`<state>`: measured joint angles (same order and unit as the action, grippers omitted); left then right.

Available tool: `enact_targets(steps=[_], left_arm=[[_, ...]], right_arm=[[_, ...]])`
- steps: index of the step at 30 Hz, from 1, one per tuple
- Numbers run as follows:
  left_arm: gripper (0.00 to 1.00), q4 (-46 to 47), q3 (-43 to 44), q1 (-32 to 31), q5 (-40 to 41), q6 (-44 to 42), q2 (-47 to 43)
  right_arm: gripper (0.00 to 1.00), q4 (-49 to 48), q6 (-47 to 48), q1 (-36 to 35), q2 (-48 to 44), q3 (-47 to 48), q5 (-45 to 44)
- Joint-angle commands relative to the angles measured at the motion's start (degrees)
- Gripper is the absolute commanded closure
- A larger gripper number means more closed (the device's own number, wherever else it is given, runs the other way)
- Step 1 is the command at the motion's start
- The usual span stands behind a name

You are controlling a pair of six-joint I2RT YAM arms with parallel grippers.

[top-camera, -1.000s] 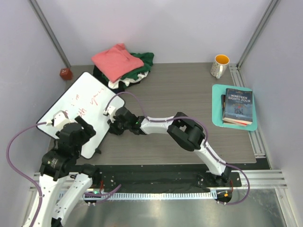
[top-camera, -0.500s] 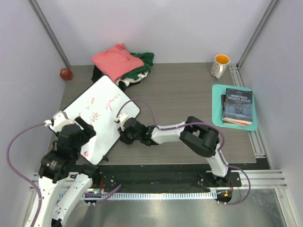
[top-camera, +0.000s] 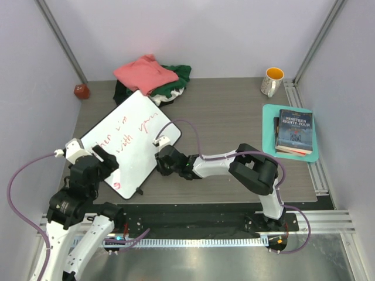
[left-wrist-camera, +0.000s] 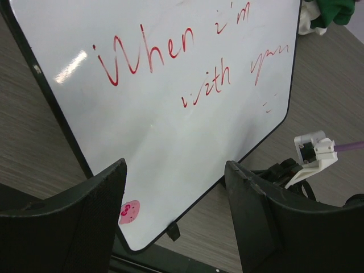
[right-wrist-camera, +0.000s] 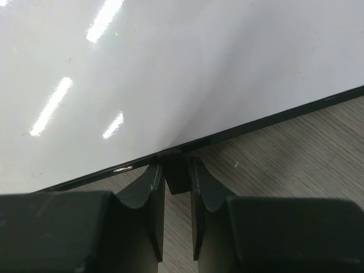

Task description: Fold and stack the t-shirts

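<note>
- The t-shirts [top-camera: 153, 82] are being seen as one loose, crumpled heap at the far left of the table [top-camera: 234, 117].
- The salmon-pink shirt [top-camera: 145, 75] is being carried on top, rumpled and spread widest.
- The dark green shirt [top-camera: 177, 76] is being pressed beneath it, bunched up at the right.
- The white shirt [top-camera: 170, 96] is being shown only as a near-right edge.
- The black shirt [top-camera: 120, 91] is being shown only at the near left.

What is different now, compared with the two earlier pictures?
The right tool, shut on the edge of the whiteboard, has dragged it rightward and turned it slightly. The left tool stayed open; the t-shirts, mug and book did not move.
</note>
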<state>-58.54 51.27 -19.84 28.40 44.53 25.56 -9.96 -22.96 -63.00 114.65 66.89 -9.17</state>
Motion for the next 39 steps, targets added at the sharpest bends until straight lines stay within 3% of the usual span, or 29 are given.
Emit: enact_targets(steps=[1,7,11,18,23,39], left_arm=[[0.29,1.68,0.15,-0.38,0.43,-0.32,-0.69],[0.29,1.77,0.15,-0.56,0.34,-0.50,-0.34],[0.29,1.94,0.15,-0.64,-0.10,-0.76,-0.25],[0.29,2.82,-0.20,-0.73,-1.51,-1.55,-0.60],[0.29,3.00,-0.03,-1.17,-2.47,-2.08,-0.86],[0.30,2.56,-0.11,-1.96,-1.33,-1.47,-2.01]], right_arm=[[0.99,7.23,-8.93,3.32,0.31,0.61,-10.69],[0.99,9.16,-13.16,4.11,-3.63,-3.26,-14.64],[0.99,16.08,-16.76,4.20,-5.92,-3.87,-15.70],[0.99,16.64,-27.13,3.06,-14.89,-14.84,-17.63],[0.99,20.84,-33.10,0.61,-17.53,-16.27,-20.97],[0.99,25.77,-35.92,1.30,-5.41,-6.25,-23.53]])
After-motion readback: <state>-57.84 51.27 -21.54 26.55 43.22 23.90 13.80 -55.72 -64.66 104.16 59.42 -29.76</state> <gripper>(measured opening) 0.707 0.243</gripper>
